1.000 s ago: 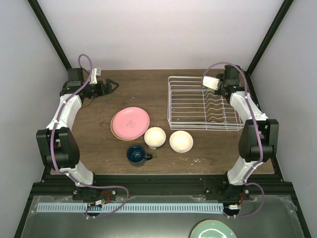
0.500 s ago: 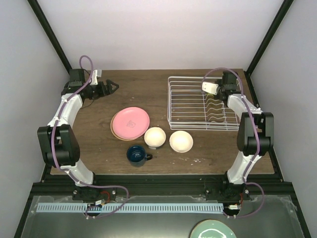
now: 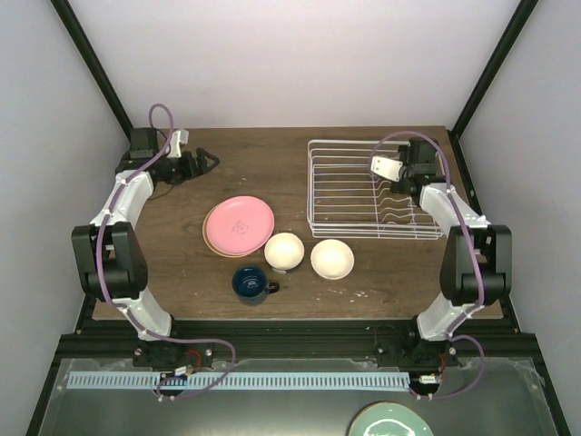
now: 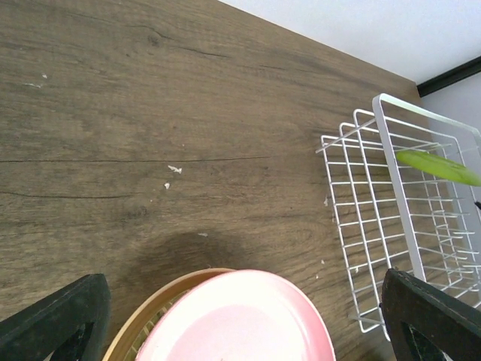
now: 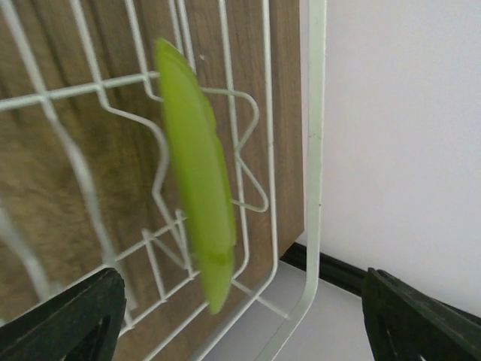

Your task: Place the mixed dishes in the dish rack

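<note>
Off to the side: a table, a spare plate, and the booth around them.
You've got a dark wooden table (image 3: 272,154) with pale specks (image 4: 173,168) on its bare grain. Below its near edge, a pale teal plate (image 3: 390,422) sits half out of view, right of a long white toothed strip (image 3: 236,381). Black corner posts (image 3: 91,64) rise against white walls (image 3: 290,54).

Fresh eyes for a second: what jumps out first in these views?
The lime green plate stands on edge between the dividers of the dish rack at the far right of the table, with the right gripper open and clear of it. Next comes the pink plate stacked mid-table, with two cream bowls and a dark blue mug beside it.
</note>
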Action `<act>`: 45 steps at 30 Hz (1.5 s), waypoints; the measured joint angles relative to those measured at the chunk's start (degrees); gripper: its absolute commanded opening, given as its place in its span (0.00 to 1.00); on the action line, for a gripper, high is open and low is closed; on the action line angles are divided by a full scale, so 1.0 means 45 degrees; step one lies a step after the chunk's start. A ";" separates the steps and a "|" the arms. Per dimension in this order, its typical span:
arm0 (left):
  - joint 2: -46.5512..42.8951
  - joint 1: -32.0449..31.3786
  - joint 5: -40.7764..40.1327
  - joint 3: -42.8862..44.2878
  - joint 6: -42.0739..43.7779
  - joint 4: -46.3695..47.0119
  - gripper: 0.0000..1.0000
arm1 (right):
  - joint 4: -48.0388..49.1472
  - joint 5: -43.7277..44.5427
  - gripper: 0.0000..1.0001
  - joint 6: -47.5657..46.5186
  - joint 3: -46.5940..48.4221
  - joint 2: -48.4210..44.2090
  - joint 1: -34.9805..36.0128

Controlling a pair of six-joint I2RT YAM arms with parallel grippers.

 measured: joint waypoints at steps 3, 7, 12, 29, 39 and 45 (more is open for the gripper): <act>0.0024 -0.0034 -0.0092 0.0024 0.0121 -0.0141 1.00 | -0.0525 0.0204 0.96 0.0427 -0.0787 -0.1127 0.0432; 0.0024 -0.0403 -0.0515 0.0204 0.0486 -0.0646 1.00 | -0.1647 0.0214 0.96 0.1229 -0.1447 -0.2361 0.1268; 0.0024 -0.1642 -0.1146 0.0374 0.1156 -0.1622 1.00 | -0.2948 0.0029 1.00 0.2443 -0.1491 -0.3502 0.2108; -0.0733 -0.6387 -0.3458 -0.0029 0.4027 -0.4080 1.00 | -0.3317 -0.3449 0.93 1.4173 0.5124 -0.0505 0.2409; -0.1180 -0.8097 -0.5178 -0.0947 0.6499 -0.3769 0.98 | -0.3565 -0.3808 0.94 1.5552 0.4974 -0.0335 0.2409; -0.1185 -0.8825 -0.5518 -0.1117 0.6887 -0.3696 0.92 | -0.3604 -0.3793 0.95 1.5625 0.3988 -0.0894 0.2409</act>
